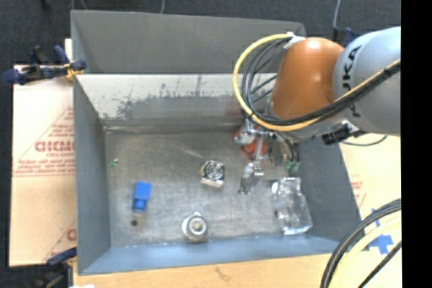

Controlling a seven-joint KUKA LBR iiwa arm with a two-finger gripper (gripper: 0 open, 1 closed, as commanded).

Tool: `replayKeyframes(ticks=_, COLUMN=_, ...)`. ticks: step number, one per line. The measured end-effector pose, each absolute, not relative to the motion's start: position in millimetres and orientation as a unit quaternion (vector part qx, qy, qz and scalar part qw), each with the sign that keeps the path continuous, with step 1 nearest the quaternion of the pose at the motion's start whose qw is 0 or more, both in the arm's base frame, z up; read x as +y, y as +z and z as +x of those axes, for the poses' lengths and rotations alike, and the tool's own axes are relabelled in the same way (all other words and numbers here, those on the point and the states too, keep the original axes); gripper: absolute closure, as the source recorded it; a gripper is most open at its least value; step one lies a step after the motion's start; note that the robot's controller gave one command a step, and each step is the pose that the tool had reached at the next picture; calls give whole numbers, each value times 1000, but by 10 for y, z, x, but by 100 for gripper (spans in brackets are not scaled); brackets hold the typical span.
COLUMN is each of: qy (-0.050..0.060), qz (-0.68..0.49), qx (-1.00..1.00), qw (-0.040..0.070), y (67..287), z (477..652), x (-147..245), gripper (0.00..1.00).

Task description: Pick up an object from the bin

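My gripper [248, 180] hangs low over the bin floor, right of the middle, under the orange wrist cover. Just to its left lies a small silver metal part [212, 173] with a round, ribbed shape, a short gap away from it. To the gripper's right a clear plastic piece [290, 207] lies near the bin's right wall. A small red thing [245, 139] shows just behind the gripper, partly hidden by the wrist. I see nothing held in the gripper.
A blue block [141, 195] lies at the front left of the floor. A round silver metal cap [195, 226] sits near the front wall. The arm and its cables cover the bin's back right corner.
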State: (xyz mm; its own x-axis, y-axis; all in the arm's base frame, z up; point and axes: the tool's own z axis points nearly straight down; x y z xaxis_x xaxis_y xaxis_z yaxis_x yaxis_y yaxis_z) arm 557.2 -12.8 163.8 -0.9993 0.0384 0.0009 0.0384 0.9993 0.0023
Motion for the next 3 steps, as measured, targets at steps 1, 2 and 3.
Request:
replayKeyframes(ticks=1, qy=1, qz=-7, qx=-1000, qw=-5, y=714, z=5816, x=238, gripper=0)
replayKeyframes(ticks=2, qy=1, qz=-7, qx=-1000, qw=-10, y=773, z=5842, x=232, gripper=100)
replayKeyframes(ticks=3, qy=1, qz=94, qx=-996, qw=-4, y=2370, z=5169, x=-188, gripper=100)
